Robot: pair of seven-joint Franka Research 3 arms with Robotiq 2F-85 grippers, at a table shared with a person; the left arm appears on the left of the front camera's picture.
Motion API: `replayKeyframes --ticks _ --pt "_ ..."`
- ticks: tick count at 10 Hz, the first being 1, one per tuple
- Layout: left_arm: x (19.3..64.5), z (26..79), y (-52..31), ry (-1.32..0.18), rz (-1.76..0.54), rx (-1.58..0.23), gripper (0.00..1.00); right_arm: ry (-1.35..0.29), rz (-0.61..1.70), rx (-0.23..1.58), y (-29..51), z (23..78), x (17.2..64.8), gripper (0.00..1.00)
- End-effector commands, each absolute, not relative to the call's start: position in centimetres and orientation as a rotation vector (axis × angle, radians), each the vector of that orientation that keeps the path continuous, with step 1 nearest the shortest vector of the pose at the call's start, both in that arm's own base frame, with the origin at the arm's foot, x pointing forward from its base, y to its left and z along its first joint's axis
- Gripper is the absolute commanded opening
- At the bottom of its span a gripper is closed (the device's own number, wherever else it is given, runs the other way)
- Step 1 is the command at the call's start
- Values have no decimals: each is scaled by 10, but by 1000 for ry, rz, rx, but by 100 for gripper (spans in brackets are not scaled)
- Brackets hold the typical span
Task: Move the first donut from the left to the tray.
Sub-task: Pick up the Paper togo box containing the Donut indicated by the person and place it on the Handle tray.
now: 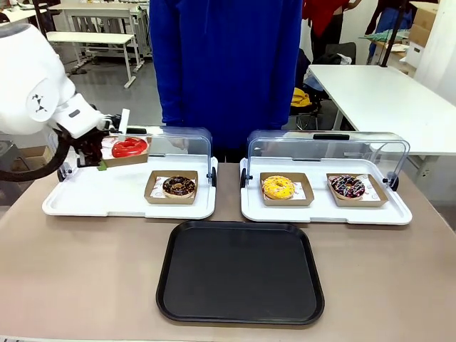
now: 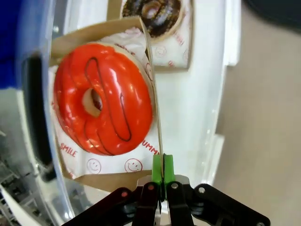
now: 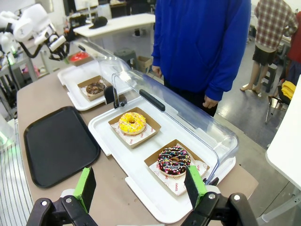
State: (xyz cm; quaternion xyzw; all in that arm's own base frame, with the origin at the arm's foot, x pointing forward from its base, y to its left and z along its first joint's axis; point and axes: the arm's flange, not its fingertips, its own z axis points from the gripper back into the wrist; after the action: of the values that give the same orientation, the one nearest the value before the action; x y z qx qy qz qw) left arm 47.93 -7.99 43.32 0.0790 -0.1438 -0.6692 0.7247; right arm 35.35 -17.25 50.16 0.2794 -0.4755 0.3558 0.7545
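The red-glazed donut (image 1: 130, 147) in its shallow brown box (image 1: 127, 159) hangs above the left white tray (image 1: 78, 199), lifted off it. My left gripper (image 1: 104, 161) is shut on the box's side wall; in the left wrist view the green pads (image 2: 162, 170) pinch the cardboard edge beside the donut (image 2: 103, 99). The black tray (image 1: 240, 271) lies flat at the table's front middle, also seen as the black tray (image 3: 59, 143). My right gripper (image 3: 141, 187) stands open above the table's right end, nothing between its fingers.
A chocolate donut (image 1: 179, 187) stays on the left white tray. The right white tray (image 1: 325, 210) holds a yellow donut (image 1: 278, 187) and a sprinkled dark donut (image 1: 348, 187). Both clear lids (image 1: 328, 146) stand raised. A person in blue (image 1: 228, 64) stands at the far side.
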Motion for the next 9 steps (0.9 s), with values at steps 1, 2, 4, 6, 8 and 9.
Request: replayKeyframes --ticks 1,2,4,6,8,9 --pt "465 441 -111 -275 -1514 161 2 -1076 791 609 -172 501 356 100" --pt "458 442 -131 -254 -1555 166 2 -1076 791 609 -172 501 356 100" --pt "447 441 -164 -241 -1611 135 2 -1076 791 609 -172 501 356 100" --pt "424 442 -200 -257 -1615 118 2 -1076 791 609 -172 501 356 100" --pt "406 449 -214 -225 -1516 131 2 -1076 791 609 -172 501 356 100" --pt "424 439 -209 -256 -1650 123 2 -1076 791 609 -172 501 356 100"
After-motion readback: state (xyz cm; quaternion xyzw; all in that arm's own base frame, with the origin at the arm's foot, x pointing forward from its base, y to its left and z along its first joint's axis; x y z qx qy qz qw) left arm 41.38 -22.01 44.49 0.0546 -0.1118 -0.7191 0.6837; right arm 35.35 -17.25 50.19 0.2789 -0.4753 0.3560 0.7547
